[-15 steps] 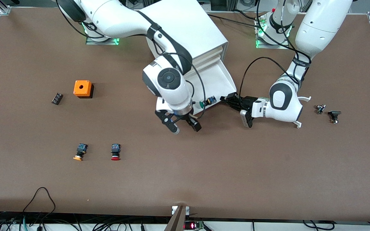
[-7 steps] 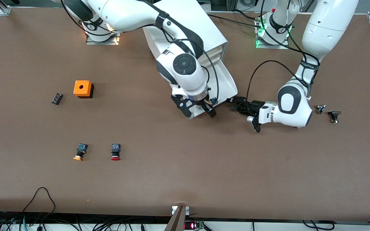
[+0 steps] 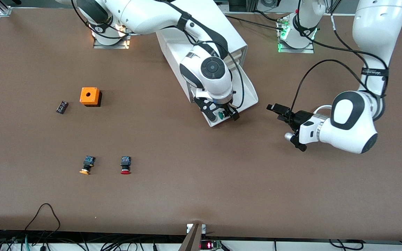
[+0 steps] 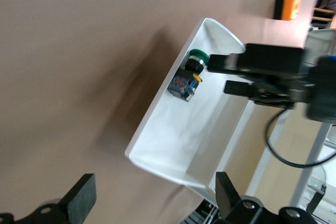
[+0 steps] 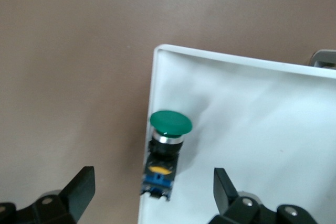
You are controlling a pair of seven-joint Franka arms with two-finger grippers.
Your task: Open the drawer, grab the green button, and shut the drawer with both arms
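The white cabinet [image 3: 222,31] has its lowest drawer [image 3: 248,94] pulled out. The green-capped button [image 3: 220,114] lies on its side in the drawer's front corner, against the lip. My right gripper [image 3: 223,115] is over that corner, open, with its fingers above the button [image 5: 164,153] and not closed on it; in its wrist view it [image 5: 152,200] frames the black-and-blue body. My left gripper [image 3: 277,111] is open and empty, over the table beside the drawer toward the left arm's end. The left wrist view shows the drawer [image 4: 173,145], the button [image 4: 186,77] and the right gripper [image 4: 262,72].
An orange box [image 3: 90,96] and a small black part [image 3: 61,106] lie toward the right arm's end. An orange-capped button [image 3: 87,164] and a red-capped button [image 3: 125,165] lie nearer the front camera. Cables hang along the table's front edge.
My right gripper has moved from the table in front of the drawer to over its front corner, above the green button. My left gripper has drawn away from the drawer.
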